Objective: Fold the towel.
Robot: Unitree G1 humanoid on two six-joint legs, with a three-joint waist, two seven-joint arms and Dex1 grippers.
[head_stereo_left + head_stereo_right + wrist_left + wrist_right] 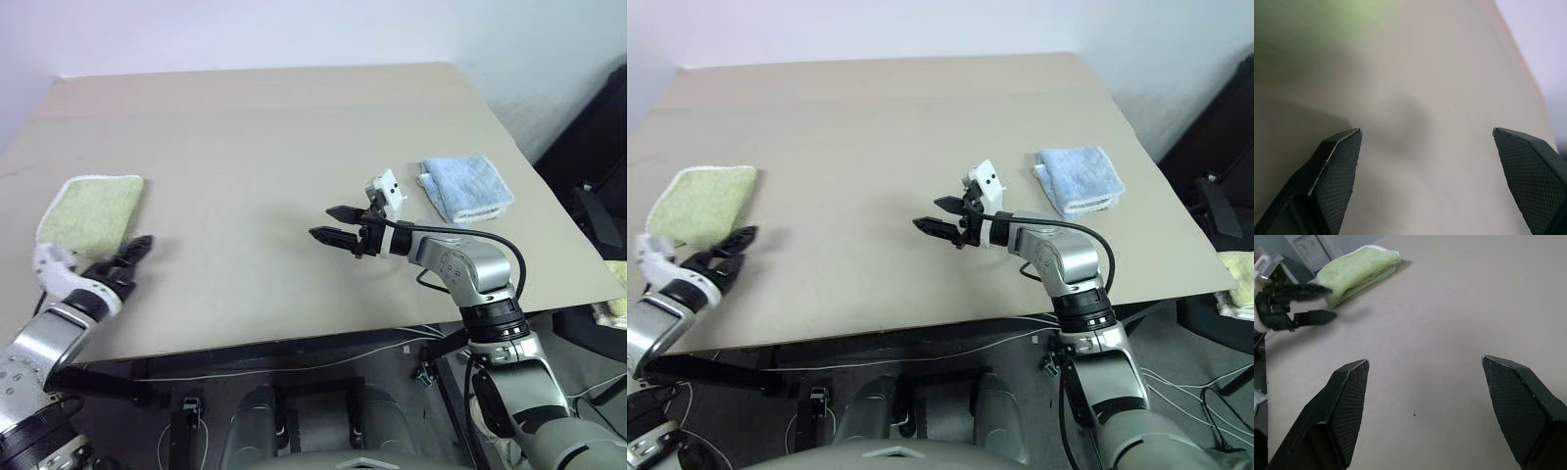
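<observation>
The table [265, 147] is a broad tan board that takes up most of the scene, matte and bare between the two cloths, with a pale wall behind its far edge. Dark furniture stands off its right side, and cables hang below the near edge.

The towel [93, 208] lies at the near left of the table, already doubled into a compact lime-green pad with a white trim showing along its far edge. It looks like soft terry: light, limp, easy to bunch, and with enough nap not to slide much on the board. A hold at a corner or along the trimmed edge, pinching all layers together, would likely keep the fold from slipping apart; grabbing the middle would probably just raise a hump. The fold seems done or nearly so.

A blue towel [466, 188], smaller and also folded, sits at the far right, well apart from the green one.

The right gripper [328, 223] hangs above the middle of the table, fingers spread, holding nothing.

The left gripper [134, 251] is just beside the towel's near right corner, fingers spread wide and empty, clear of the cloth.
</observation>
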